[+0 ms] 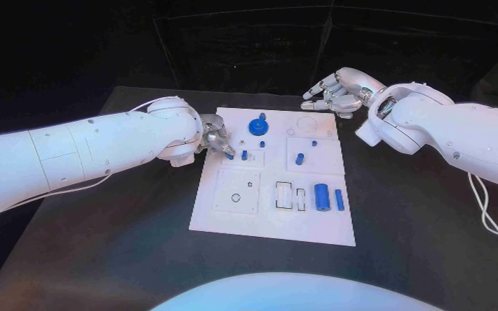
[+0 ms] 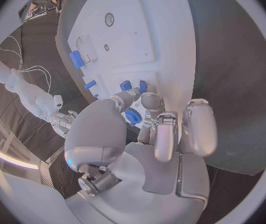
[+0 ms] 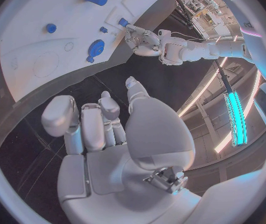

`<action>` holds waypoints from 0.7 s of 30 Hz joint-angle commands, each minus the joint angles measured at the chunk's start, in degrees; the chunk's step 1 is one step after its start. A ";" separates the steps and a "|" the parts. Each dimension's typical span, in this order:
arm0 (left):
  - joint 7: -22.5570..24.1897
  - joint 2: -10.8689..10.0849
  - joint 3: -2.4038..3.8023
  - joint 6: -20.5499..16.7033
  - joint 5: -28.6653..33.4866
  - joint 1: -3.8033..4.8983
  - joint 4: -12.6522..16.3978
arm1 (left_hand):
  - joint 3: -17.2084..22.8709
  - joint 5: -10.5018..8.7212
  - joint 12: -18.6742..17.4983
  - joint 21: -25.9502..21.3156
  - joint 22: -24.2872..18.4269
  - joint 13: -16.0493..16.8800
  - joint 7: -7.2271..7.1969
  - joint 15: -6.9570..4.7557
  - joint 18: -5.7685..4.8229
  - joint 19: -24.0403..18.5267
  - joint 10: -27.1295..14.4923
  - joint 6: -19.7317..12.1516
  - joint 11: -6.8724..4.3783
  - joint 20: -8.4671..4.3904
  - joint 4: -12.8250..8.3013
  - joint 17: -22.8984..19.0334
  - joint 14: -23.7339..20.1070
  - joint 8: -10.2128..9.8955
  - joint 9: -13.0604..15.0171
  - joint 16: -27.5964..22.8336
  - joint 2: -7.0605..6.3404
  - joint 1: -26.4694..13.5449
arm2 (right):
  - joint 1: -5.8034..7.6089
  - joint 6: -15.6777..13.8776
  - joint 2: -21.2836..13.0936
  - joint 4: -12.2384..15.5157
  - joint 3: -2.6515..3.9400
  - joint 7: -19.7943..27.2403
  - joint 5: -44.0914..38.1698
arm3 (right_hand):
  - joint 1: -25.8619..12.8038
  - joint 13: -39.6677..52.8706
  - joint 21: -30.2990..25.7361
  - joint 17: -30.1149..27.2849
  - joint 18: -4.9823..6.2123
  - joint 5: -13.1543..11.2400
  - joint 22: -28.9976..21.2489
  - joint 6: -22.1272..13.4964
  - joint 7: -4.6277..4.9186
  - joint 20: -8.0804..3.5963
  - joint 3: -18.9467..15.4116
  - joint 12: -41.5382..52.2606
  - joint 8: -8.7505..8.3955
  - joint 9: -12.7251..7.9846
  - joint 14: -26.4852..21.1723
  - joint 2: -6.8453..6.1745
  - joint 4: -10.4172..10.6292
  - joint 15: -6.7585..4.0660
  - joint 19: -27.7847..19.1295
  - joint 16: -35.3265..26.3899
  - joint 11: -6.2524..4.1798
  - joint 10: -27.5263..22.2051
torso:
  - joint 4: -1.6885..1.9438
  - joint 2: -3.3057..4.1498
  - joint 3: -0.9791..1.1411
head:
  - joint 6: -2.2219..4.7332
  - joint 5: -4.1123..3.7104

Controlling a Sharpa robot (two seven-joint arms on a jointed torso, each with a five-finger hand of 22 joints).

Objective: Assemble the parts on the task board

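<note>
At the flat white task board (image 1: 272,214)'s left edge, the silver left hand (image 1: 215,138) pinches a small blue peg (image 2: 132,116), plain from its wrist. The silver right hand (image 1: 337,93) hovers off the far edge, fingers loosely spread, holding nothing, above the black desk (image 1: 103,253).

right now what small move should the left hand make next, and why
Probably a small opening of the fingers, to release the part. The left hand sits at the task board's left edge, fingers closed around a small blue part, seemingly pinching it. The right hand hovers empty off the far edge, so the left must act.
</note>
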 commanded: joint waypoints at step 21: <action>-0.62 0.51 -0.28 1.12 -0.69 -0.18 -0.18 | 4.95 4.17 2.29 0.93 1.04 3.09 -1.32 -1.02 0.09 1.24 2.40 2.16 -0.84 -0.78 -6.68 15.09 6.04 0.44 -0.47 0.19 -1.99 -3.21 | 0.09 0.31 0.07 0.03 0.04 0.51 -0.95 | 0.04 0.03 -0.39 0.00 0.30 0.25 -0.08 0.01 -0.27 -0.13 -0.36 -0.11 0.36 -0.04 1.72 0.46 -0.04 -0.33 -0.08 -0.37 -0.11 -0.37 | -0.05 -0.04 0.02 | -0.25 -0.16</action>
